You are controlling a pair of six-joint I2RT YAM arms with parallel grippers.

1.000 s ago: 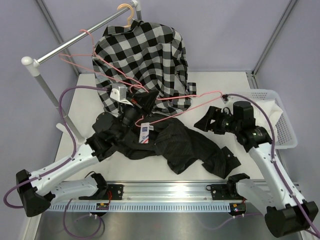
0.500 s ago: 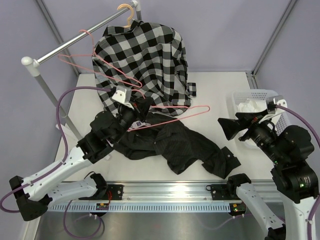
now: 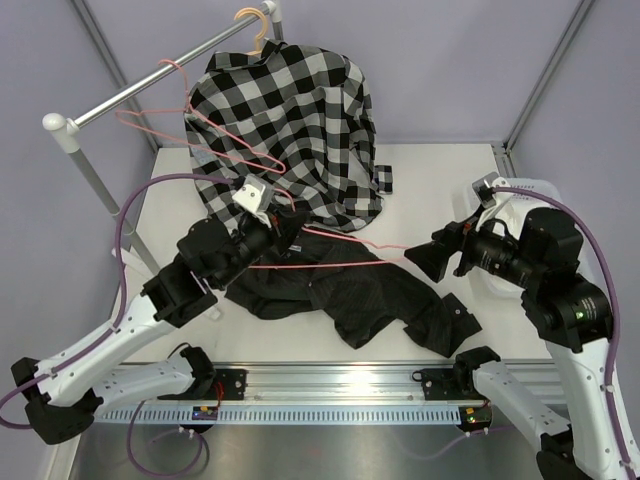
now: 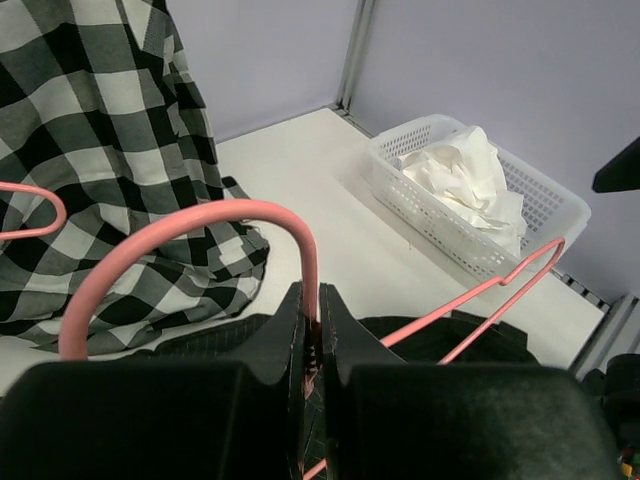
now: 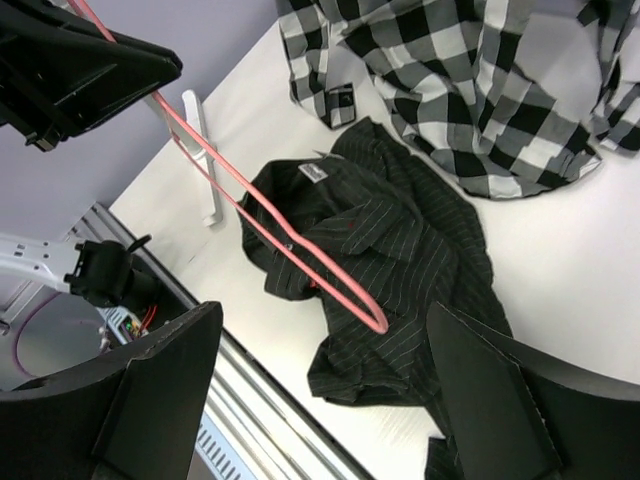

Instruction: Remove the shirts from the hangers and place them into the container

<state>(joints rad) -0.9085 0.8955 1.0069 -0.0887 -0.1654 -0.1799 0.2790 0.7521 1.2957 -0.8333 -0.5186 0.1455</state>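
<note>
Toward worktop (image 3: pixel 440 170) near edge: black striped shirt (image 3: pixel 350 290), neck label (image 5: pixel 318 172) unreadable; left gripper (image 4: pixel 312 300) pinches pink hanger (image 4: pixel 200 215); right gripper (image 3: pixel 425 260) spread wide, holding nothing

Silver rail (image 3: pixel 130 92) runs diagonally at back left, near end on 1 white post (image 3: pixel 95 185). White table (image 3: pixel 440 180) underneath, lilac wall (image 3: pixel 450 60) behind.

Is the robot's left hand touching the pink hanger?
Touching. The left wrist view shows the left gripper shut on the pink hanger, with the wire pinched tight between its jaws.
</note>
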